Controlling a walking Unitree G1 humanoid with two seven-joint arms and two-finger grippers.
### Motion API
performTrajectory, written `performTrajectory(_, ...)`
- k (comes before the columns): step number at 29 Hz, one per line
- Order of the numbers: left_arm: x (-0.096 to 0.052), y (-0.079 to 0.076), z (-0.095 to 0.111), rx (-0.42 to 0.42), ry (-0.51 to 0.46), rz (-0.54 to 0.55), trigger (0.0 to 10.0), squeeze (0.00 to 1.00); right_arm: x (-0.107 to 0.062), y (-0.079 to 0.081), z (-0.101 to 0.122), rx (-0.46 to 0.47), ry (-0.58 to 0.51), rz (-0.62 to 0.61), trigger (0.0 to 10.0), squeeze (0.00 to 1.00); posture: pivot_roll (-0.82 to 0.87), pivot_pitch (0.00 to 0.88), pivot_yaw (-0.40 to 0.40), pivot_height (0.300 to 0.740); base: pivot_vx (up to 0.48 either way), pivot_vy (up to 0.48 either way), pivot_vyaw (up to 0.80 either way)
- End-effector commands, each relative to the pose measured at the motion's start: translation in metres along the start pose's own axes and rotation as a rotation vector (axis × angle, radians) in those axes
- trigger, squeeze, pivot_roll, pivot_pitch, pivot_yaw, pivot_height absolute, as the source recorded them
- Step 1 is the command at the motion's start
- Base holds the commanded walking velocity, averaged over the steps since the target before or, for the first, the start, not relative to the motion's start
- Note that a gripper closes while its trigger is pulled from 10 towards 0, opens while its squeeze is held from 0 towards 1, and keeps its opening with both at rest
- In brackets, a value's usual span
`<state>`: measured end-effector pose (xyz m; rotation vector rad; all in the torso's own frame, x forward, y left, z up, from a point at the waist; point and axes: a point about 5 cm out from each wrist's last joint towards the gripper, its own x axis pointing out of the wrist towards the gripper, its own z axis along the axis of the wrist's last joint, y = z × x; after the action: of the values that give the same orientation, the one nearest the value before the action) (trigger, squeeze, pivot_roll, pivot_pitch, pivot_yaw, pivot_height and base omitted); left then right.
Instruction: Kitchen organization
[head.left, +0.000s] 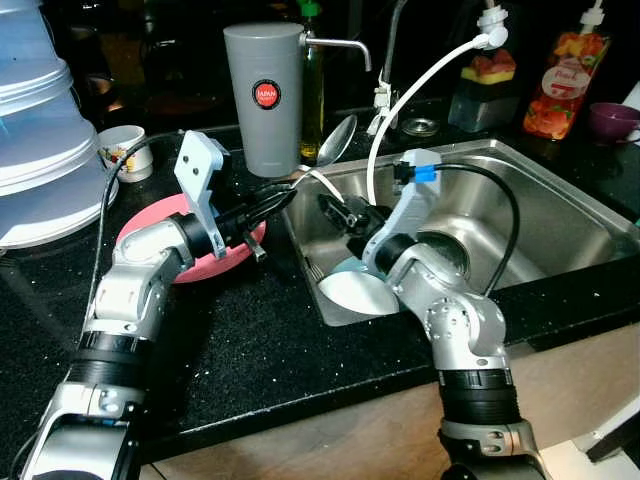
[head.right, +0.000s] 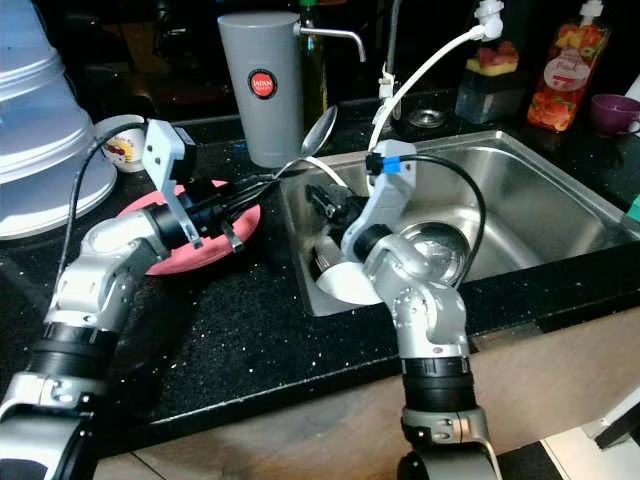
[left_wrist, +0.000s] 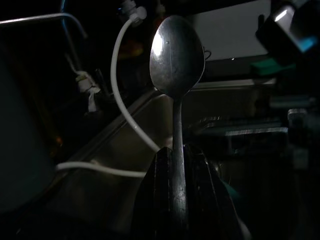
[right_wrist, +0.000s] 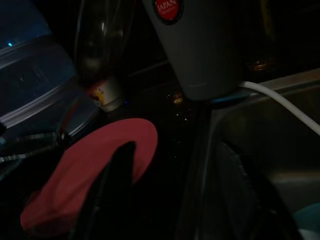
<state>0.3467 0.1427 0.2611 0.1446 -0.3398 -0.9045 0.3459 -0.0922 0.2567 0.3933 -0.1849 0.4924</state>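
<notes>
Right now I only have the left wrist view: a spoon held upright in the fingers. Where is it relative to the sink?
Observer: The left gripper holds the spoon over the sink's left rim.
Operator: What's under that arm?
Observer: A pink plate on the black counter.
Operator: And the right arm?
Observer: The right gripper reaches into the sink, above a white bowl.
Operator: Anything tall nearby?
Observer: A grey canister stands behind the spoon.

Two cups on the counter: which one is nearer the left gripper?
The small white cup with the printed pattern, beside the pink plate. The purple cup stands far off, beyond the sink. The left gripper holds a spoon.
</notes>
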Motion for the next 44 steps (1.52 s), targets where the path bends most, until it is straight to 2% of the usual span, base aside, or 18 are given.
performTrajectory(1,-0.002,-0.001,0.000,0.023,0.008,0.012,0.0,0.00,0.000,0.004,0.005,0.028,-0.028,0.004,10.0,1.00,0.04,0.058,0.075,0.740,0.000,0.000,0.00)
performTrajectory(2,-0.003,-0.001,-0.001,0.027,0.014,0.022,0.0,0.00,0.000,0.004,0.008,0.061,-0.049,0.004,10.0,0.36,0.04,0.058,0.075,0.740,0.000,0.000,0.00)
performTrajectory(3,-0.004,0.000,-0.002,0.034,0.026,0.038,0.0,0.00,0.000,0.005,0.011,0.097,-0.076,0.007,10.0,0.00,0.04,0.055,0.075,0.740,0.000,0.000,0.00)
performTrajectory(4,-0.004,0.002,-0.003,0.043,0.036,0.064,0.0,0.00,0.000,0.004,0.016,0.151,-0.111,0.006,10.0,0.00,0.04,0.055,0.075,0.740,0.000,0.000,0.00)
performTrajectory(9,-0.004,0.004,-0.004,0.052,0.042,0.095,0.0,0.00,0.000,0.004,0.019,0.182,-0.135,-0.002,10.0,0.00,0.04,0.049,0.078,0.740,0.000,0.000,0.00)
performTrajectory(11,-0.004,0.007,-0.006,0.062,0.058,0.121,0.0,0.00,-0.001,0.003,0.026,0.268,-0.191,-0.004,10.0,0.00,0.04,0.043,0.081,0.740,0.000,0.000,0.00)
performTrajectory(15,-0.003,0.005,-0.008,0.063,0.070,0.123,0.0,0.00,-0.001,0.006,0.027,0.294,-0.197,0.016,10.0,0.00,0.04,0.041,0.082,0.740,0.000,0.000,0.00)
performTrajectory(16,-0.003,0.003,-0.009,0.061,0.072,0.116,0.0,0.00,-0.001,0.008,0.027,0.292,-0.195,0.028,10.0,0.56,0.04,0.039,0.083,0.740,0.000,0.000,0.00)
performTrajectory(17,-0.002,0.002,-0.010,0.060,0.072,0.111,0.0,0.00,-0.001,0.009,0.027,0.291,-0.194,0.037,10.0,0.56,0.04,0.039,0.083,0.740,0.000,0.000,0.00)
performTrajectory(18,-0.001,-0.001,-0.010,0.059,0.071,0.099,0.0,0.00,-0.001,0.012,0.026,0.294,-0.192,0.053,10.0,1.00,0.04,0.038,0.083,0.740,0.000,0.000,0.00)
performTrajectory(23,0.003,-0.008,-0.011,0.055,0.057,0.074,0.0,0.00,0.001,0.018,0.023,0.249,-0.162,0.076,10.0,1.00,0.04,0.034,0.084,0.740,0.000,0.000,0.00)
performTrajectory(24,0.004,-0.010,-0.010,0.050,0.053,0.070,0.0,0.00,0.001,0.019,0.022,0.244,-0.159,0.077,10.0,0.07,0.04,0.033,0.084,0.740,0.000,0.000,0.00)
performTrajectory(26,0.005,-0.011,-0.010,0.045,0.050,0.062,0.0,0.00,0.002,0.020,0.022,0.247,-0.158,0.079,10.0,0.00,0.04,0.033,0.084,0.740,0.000,0.000,0.00)
performTrajectory(38,0.012,-0.027,-0.012,0.036,0.035,0.013,0.0,0.00,0.005,0.023,0.013,0.210,-0.112,0.064,10.0,0.00,0.05,0.040,0.086,0.740,0.000,0.000,0.00)
performTrajectory(39,0.012,-0.027,-0.012,0.036,0.035,0.012,0.0,0.00,0.005,0.022,0.014,0.215,-0.116,0.061,9.2,0.00,0.05,0.041,0.086,0.740,0.000,0.000,0.00)
performTrajectory(40,0.012,-0.027,-0.012,0.036,0.035,0.012,0.0,0.00,0.005,0.022,0.014,0.215,-0.116,0.061,9.2,0.00,0.05,0.041,0.086,0.740,0.000,0.000,0.00)
performTrajectory(41,0.012,-0.027,-0.012,0.037,0.036,0.012,0.0,0.00,0.005,0.021,0.014,0.222,-0.121,0.056,0.0,0.00,0.05,0.042,0.086,0.740,0.000,0.000,0.00)
performTrajectory(44,0.012,-0.027,-0.012,0.040,0.040,0.013,0.0,0.00,0.004,0.020,0.015,0.229,-0.130,0.049,0.0,0.00,0.05,0.043,0.086,0.740,0.000,0.000,0.00)
